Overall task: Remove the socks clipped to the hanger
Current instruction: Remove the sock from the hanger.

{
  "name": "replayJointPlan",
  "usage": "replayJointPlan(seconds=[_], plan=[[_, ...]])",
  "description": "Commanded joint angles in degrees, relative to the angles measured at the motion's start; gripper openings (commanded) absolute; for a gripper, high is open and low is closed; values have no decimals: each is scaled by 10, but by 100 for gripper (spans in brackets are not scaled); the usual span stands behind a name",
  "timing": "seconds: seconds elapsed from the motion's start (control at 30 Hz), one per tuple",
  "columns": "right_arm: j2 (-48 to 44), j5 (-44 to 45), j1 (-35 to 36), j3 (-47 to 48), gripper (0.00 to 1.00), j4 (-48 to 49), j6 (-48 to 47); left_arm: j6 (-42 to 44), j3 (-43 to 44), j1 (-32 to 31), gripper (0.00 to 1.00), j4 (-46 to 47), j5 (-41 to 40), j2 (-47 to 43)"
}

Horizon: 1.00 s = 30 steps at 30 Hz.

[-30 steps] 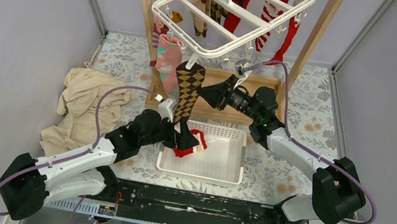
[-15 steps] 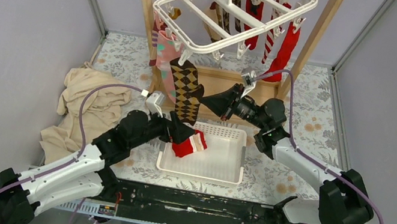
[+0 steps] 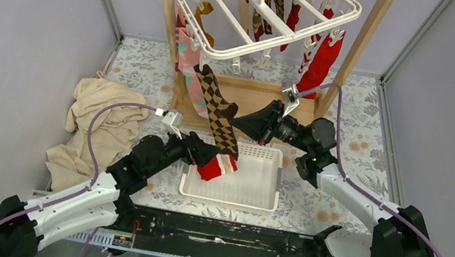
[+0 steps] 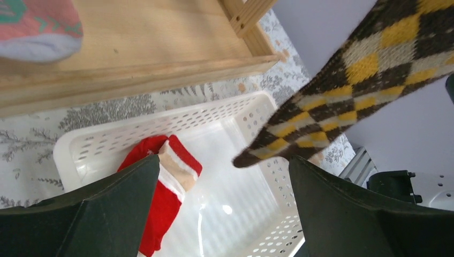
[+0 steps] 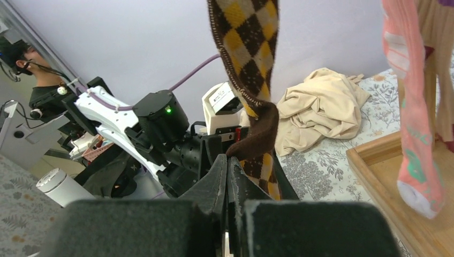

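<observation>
Brown argyle sock (image 3: 217, 109) over white basket (image 3: 257, 182)

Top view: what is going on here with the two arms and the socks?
The right gripper seems shut on the argyle sock, which still hangs from the white hanger. The left gripper is open above the white basket, where one red striped sock already lies. Other socks are clipped to the hanger.
</observation>
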Motion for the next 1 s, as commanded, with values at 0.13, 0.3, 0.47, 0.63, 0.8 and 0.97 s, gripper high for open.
replayJointPlan(seconds=[0.13,0.3,0.47,0.63,0.8,0.97], plan=[[-30,-24,1,22,0,-3,1,48,-47,-4,98,180,2,-36],[0,-28,1,26,0,36,29,48,-55,-4,99,282,78,23],[26,-35,-2,29,0,71,52,34,-65,-4,98,380,141,85],[29,-39,-8,25,0,77,57,29,-66,-4,67,396,156,90],[18,-32,-9,25,0,47,38,33,-38,-4,17,306,136,53],[5,-20,-9,19,0,27,26,24,7,-4,4,206,138,25]])
